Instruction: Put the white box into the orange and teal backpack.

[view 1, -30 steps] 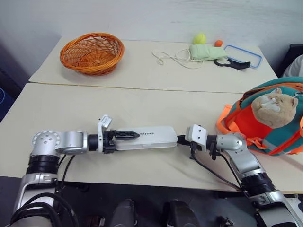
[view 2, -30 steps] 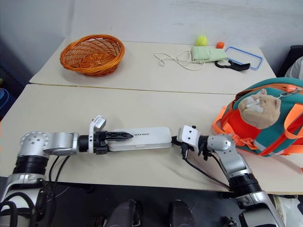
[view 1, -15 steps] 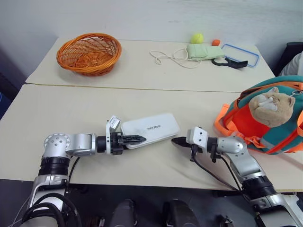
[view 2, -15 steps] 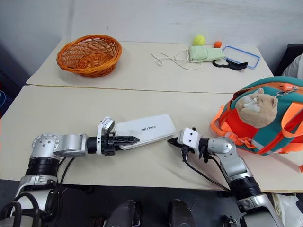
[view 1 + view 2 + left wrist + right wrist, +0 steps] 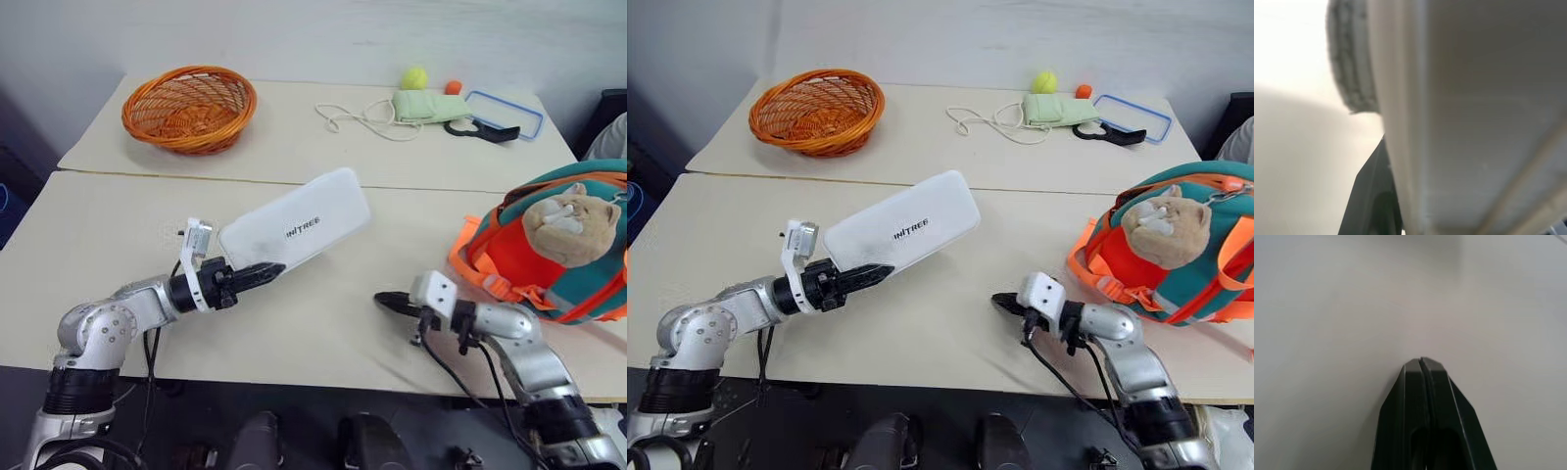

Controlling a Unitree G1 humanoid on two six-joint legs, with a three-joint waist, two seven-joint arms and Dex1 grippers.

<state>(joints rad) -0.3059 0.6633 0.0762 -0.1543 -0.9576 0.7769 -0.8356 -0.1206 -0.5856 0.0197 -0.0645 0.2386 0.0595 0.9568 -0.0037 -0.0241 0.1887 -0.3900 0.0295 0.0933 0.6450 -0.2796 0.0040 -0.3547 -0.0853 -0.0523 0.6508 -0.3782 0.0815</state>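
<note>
The white box (image 5: 294, 227) is gripped at its near end by the left pincer (image 5: 257, 273) and held tilted above the tabletop (image 5: 137, 220). The right pincer (image 5: 384, 300) is clenched shut and empty, low over the tabletop. The orange and teal backpack (image 5: 549, 257) is seen at the right edge.
</note>
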